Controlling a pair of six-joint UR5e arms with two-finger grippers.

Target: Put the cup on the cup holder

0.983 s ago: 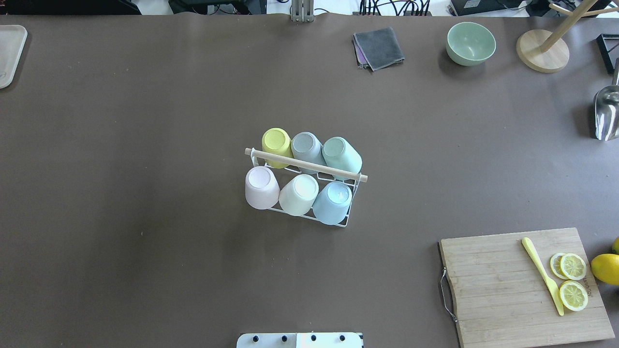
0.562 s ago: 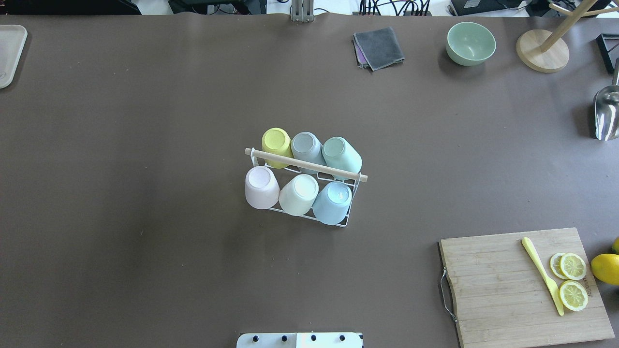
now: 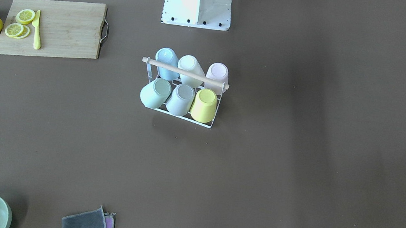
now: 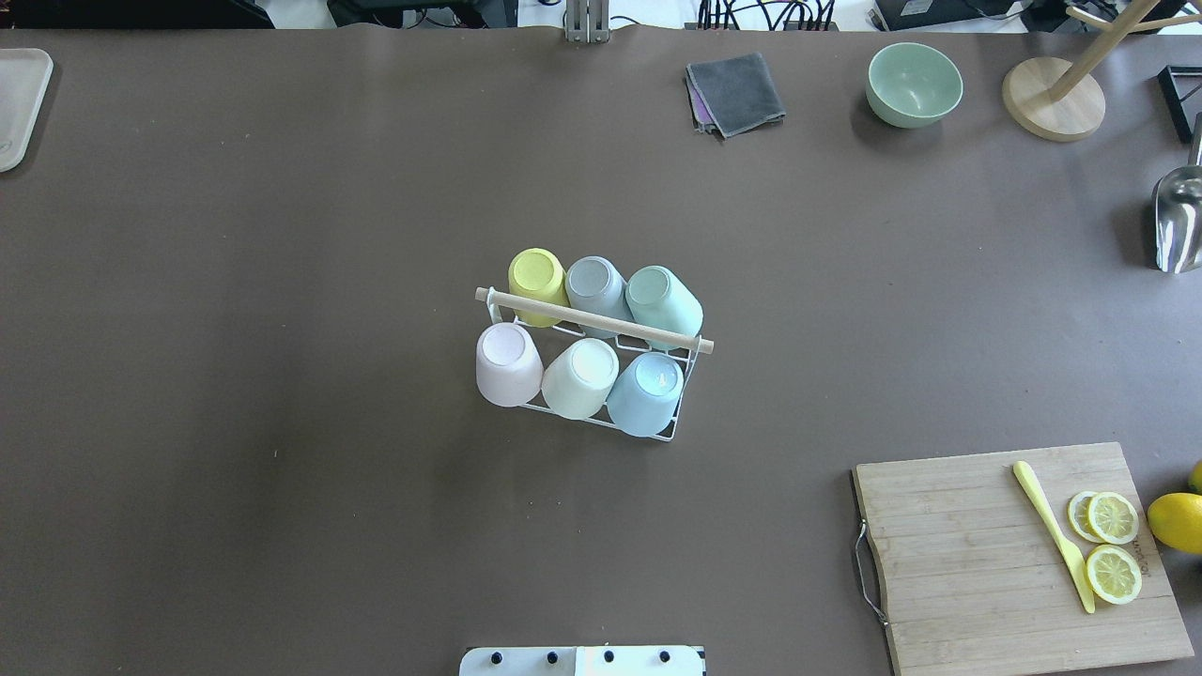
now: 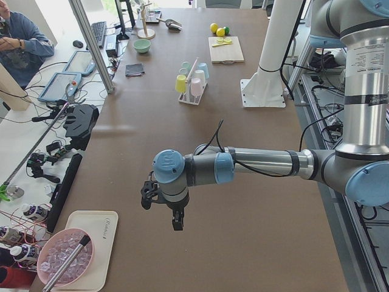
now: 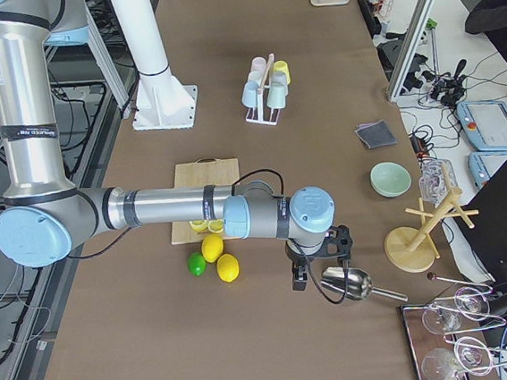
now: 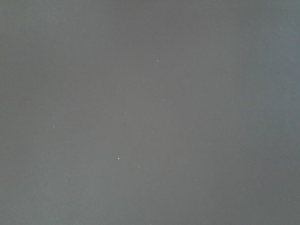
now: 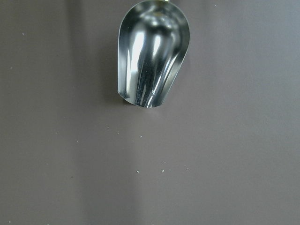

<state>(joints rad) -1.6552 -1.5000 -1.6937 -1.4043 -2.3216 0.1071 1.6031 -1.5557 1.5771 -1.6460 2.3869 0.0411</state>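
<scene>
White wire cup holder point(image 4: 601, 322) with a wooden rod handle is sitting mid-table, on the brown table point(image 4: 282, 235). Six pastel plastic cups point(image 4: 579, 377) are standing upside down on it, three on each side of the handle. Bamboo cutting board point(image 4: 967, 563) is lying at the robot's near right, carrying a yellow plastic knife point(image 4: 1052, 535) and lemon slices point(image 4: 1114, 574). Pale green bowl point(image 4: 914, 84) is sitting at the far right, with a folded grey cloth point(image 4: 737, 91) lying left of it.

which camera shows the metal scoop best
Exterior right: the metal scoop shows whole, head and handle. The right wrist view shows only its head, close up; overhead cuts it at the right edge; exterior left shows it tiny and far. Front-facing and left wrist miss it.
</scene>
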